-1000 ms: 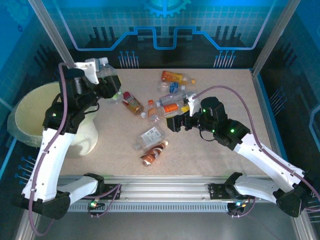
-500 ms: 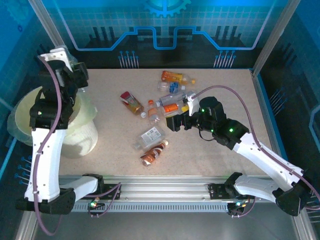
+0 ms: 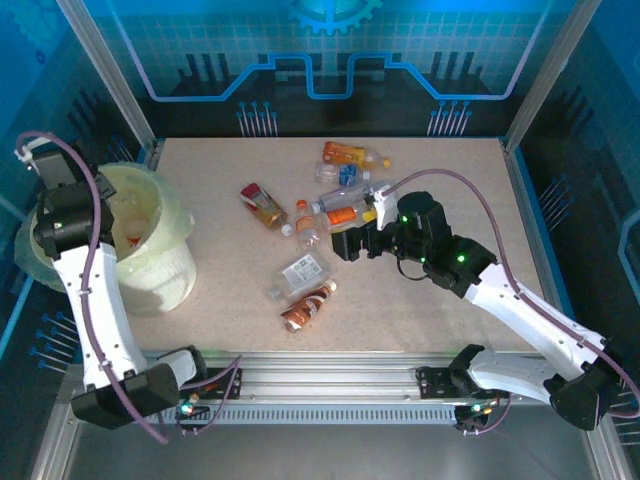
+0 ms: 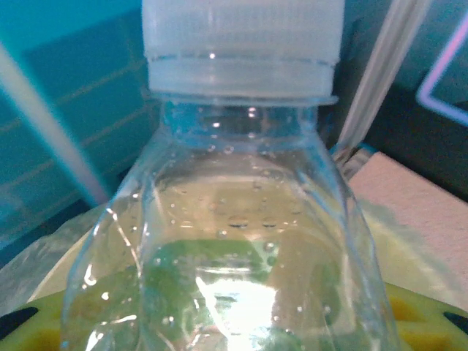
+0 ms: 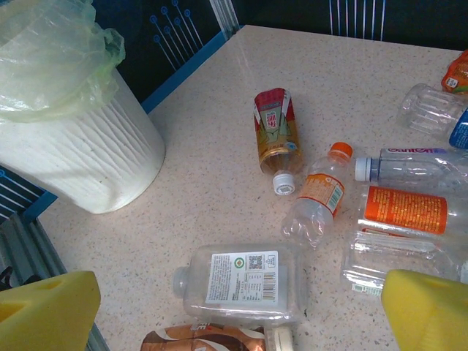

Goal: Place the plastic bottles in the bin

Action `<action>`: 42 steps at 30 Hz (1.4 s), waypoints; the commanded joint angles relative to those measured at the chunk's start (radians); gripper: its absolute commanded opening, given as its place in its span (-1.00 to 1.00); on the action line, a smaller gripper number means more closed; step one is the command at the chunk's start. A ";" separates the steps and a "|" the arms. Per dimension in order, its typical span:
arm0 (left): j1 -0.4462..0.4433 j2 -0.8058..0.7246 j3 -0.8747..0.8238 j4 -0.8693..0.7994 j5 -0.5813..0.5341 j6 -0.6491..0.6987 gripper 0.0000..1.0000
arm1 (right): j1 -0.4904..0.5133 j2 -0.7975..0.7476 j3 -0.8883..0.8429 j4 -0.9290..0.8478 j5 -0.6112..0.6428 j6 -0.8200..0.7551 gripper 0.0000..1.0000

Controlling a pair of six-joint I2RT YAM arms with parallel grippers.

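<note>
A clear bottle with a white cap stands close in front of the left wrist camera, held in my left gripper, whose fingers show on both sides of it. The pale bin's bag-lined rim lies under it, and my left arm hangs at the bin's far-left side. My right gripper is open above a flat clear bottle with a white label, apart from it. A brown-label bottle lies just nearer. Several more bottles lie at mid-table, among them a red-label one.
An orange-capped small bottle and an orange-label bottle lie right of the red one. The bin stands at the table's left edge. Aluminium frame posts rise at the back corners.
My left arm has swung left with the clear bottle, from the table's back-left corner to over the bin. The right arm has barely moved.
</note>
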 commanded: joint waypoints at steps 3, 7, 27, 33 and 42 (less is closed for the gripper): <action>0.139 0.039 -0.057 -0.028 0.107 -0.066 0.01 | 0.012 0.019 0.050 0.008 0.010 -0.012 1.00; 0.202 0.076 -0.089 -0.036 0.081 -0.101 0.02 | 0.012 0.031 0.063 0.009 0.000 -0.012 1.00; 0.218 0.139 -0.211 -0.009 -0.009 -0.170 0.41 | 0.012 0.039 0.057 0.001 0.003 0.006 1.00; 0.217 0.125 -0.190 -0.016 0.010 -0.181 0.48 | 0.013 0.031 0.045 -0.003 0.021 -0.001 1.00; 0.199 0.079 -0.144 -0.052 0.070 -0.176 0.53 | 0.013 0.032 0.026 0.004 0.064 0.017 1.00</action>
